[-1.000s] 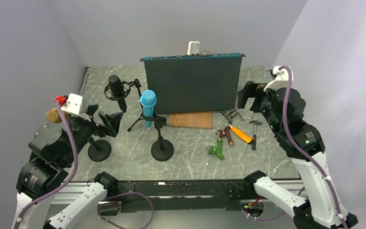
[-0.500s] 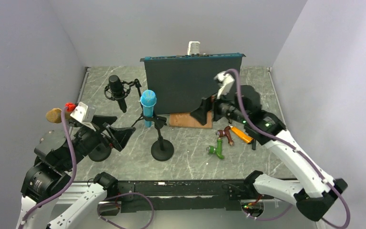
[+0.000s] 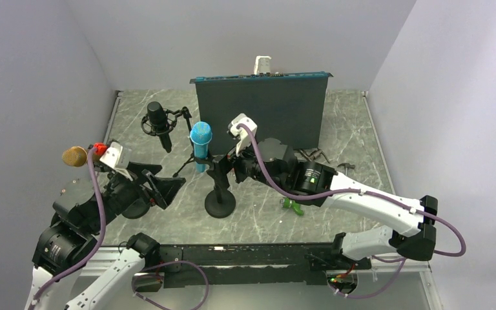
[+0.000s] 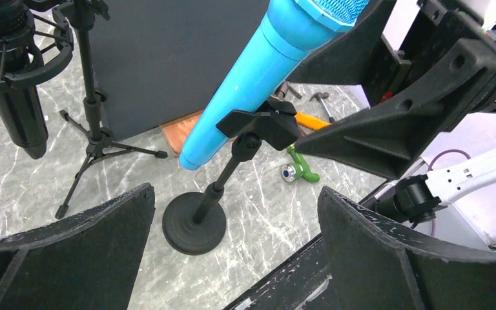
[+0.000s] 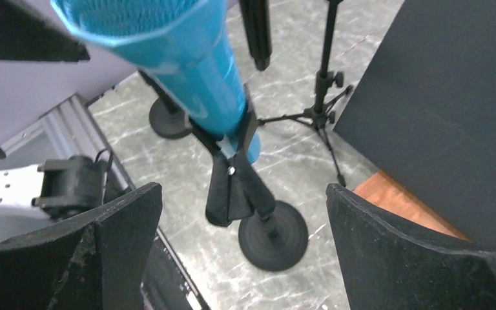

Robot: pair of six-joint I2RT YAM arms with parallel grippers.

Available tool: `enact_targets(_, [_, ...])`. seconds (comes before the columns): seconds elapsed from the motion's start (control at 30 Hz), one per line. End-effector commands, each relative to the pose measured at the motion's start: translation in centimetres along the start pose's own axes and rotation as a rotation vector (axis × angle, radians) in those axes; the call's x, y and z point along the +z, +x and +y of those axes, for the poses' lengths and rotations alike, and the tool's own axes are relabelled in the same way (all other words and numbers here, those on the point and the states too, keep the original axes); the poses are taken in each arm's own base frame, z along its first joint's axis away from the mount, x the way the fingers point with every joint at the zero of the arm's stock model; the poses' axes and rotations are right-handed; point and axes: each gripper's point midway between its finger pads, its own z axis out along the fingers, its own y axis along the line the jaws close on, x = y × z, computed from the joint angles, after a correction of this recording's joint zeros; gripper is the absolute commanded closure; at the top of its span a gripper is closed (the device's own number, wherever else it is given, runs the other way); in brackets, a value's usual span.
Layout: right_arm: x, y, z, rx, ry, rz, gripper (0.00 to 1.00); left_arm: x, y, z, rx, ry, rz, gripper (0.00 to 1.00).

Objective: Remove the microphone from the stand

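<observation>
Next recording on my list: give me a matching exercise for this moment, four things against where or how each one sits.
Things:
1. blue microphone
2. black microphone
3. green tool
4. right gripper

Places or states:
A. lying on the table
B. open, close to the blue microphone
C. clipped on the round-base stand
D. mounted on the tripod stand

Pairs: 1-C, 2-D, 3-A, 4-B
</observation>
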Motion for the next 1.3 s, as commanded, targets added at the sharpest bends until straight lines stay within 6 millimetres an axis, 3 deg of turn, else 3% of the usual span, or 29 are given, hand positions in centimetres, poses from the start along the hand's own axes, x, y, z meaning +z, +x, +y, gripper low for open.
enact_targets(0.0, [-0.9, -4.4, -1.5, -0.019, 0.093, -0.169, 0.0, 0.1, -1.2, -0.6, -0.018, 0.019, -0.047, 0.01])
enact_targets(0.13, [-0.5, -2.6, -0.6, -0.082, 0.025, -0.126, 0.01, 1.1, -2.4, -1.3, 0.006, 0.054, -0.047, 0.01])
enact_targets(0.2, [-0.2, -2.2, -0.3, -0.099, 0.004, -0.118, 0.03, 1.9, -3.2, -1.8, 0.035, 0.081, -0.049, 0.12])
enact_targets(0.27, [0.1, -1.9, 0.1, -0.111, -0.018, -0.116, 0.05, 2.9, -3.8, -2.3, 0.052, 0.105, -0.031, 0.14])
enact_targets(0.4, [0.1, -1.2, 0.9, -0.104, -0.071, -0.115, 0.05, 4.8, -3.9, -2.6, 0.056, 0.132, 0.009, 0.01])
enact_targets(0.5, [0.2, -0.8, 1.9, -0.105, -0.127, -0.113, 0.06, 6.3, -3.2, -4.3, 0.089, 0.257, 0.049, 0.01])
enact_targets(0.7, [0.9, -0.3, 1.2, -0.1, -0.082, -0.122, 0.09, 7.9, -3.6, -2.2, 0.165, 0.155, 0.074, 0.01])
enact_targets(1.0, [2.0, 0.2, 0.7, -0.102, -0.057, -0.15, 0.14, 10.1, -4.3, -2.8, 0.205, 0.216, 0.036, 0.01])
enact_targets(1.27, [2.9, 0.9, 0.3, -0.1, -0.032, -0.167, 0.2, 10.6, -3.9, -2.7, 0.202, 0.225, 0.035, 0.12])
